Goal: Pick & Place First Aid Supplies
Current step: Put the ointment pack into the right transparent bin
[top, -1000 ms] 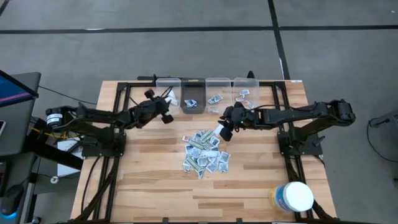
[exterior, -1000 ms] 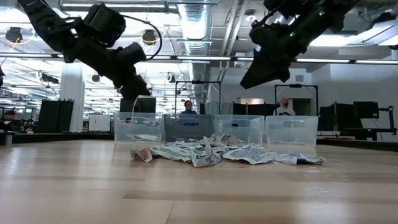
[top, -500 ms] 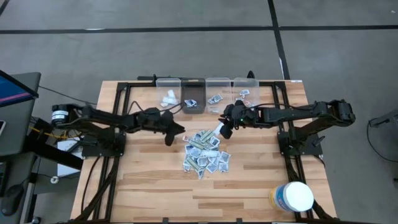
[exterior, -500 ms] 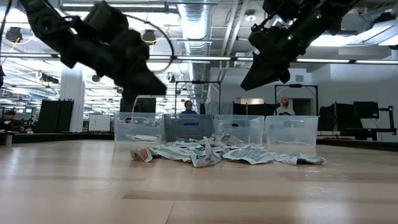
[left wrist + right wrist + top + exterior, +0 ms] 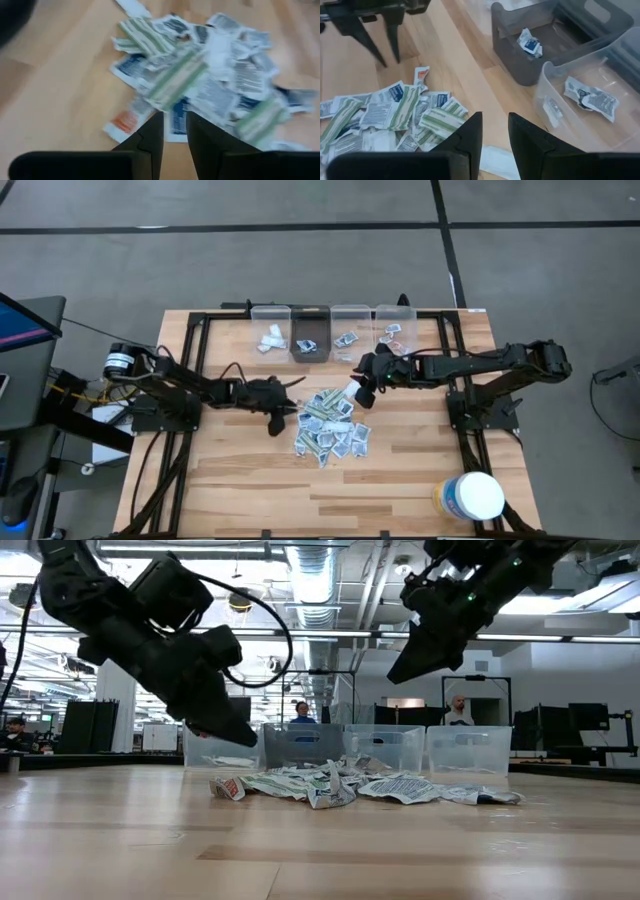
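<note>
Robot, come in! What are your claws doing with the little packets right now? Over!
Left tool open, empty, low beside packet pile. Right tool above pile, part open, empty. Nothing in the way.

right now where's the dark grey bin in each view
High view: dark grey bin, second from the left in the row at the table's far edge.
Low view: second from left, behind the packet pile.
Left wrist view: not in it.
Right wrist view: upper middle.
Shared landmark: the packet pile.

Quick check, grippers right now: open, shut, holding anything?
Left gripper: open with a narrow gap, empty, at the edge of the packet pile.
Right gripper: open with a narrow gap, empty, above the pile's far edge.
</note>
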